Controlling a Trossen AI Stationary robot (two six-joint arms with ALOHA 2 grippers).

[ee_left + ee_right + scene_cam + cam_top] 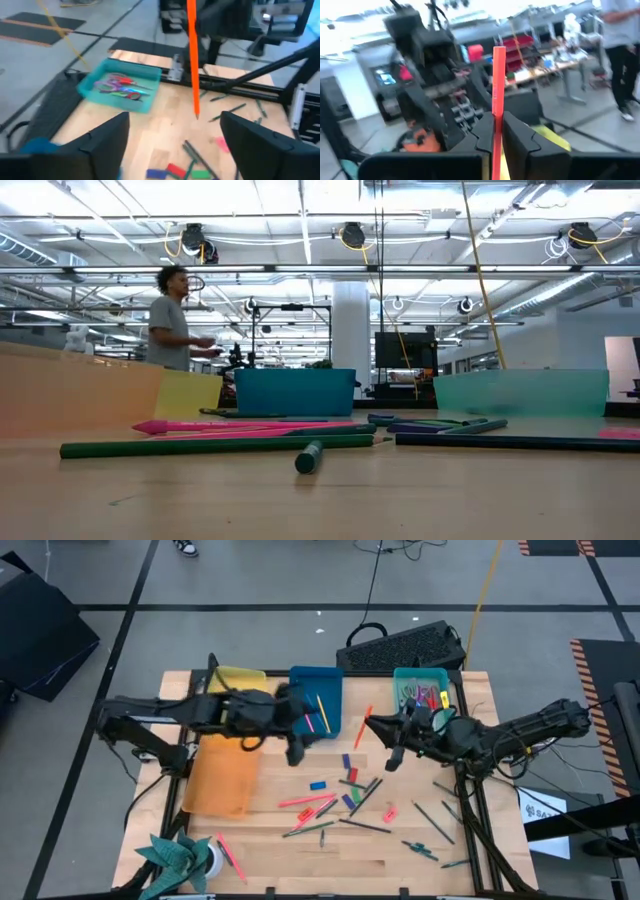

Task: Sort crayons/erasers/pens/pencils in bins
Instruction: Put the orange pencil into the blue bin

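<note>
The right gripper (pixel 368 727) is hanging above the table between the blue bin (pixel 316 700) and the teal bin (pixel 421 688), its fingers (pixel 520 134) clamping an orange stick (pixel 498 90) that is standing up out of the pinch. The left gripper (pixel 296 748) is hovering at the blue bin's near edge with its fingers (pixel 102 140) spread apart and holding nothing, facing the orange stick across the gap. The erasers (pixel 347 760) and the loose sticks are lying scattered on the wood between and in front of both grippers, apart from either one. The yellow bin (pixel 238 678) is sitting beside the blue one, and the orange bin (pixel 220 780) is lying under the left arm. In the room behind, a person (pixel 172 320) is standing.
</note>
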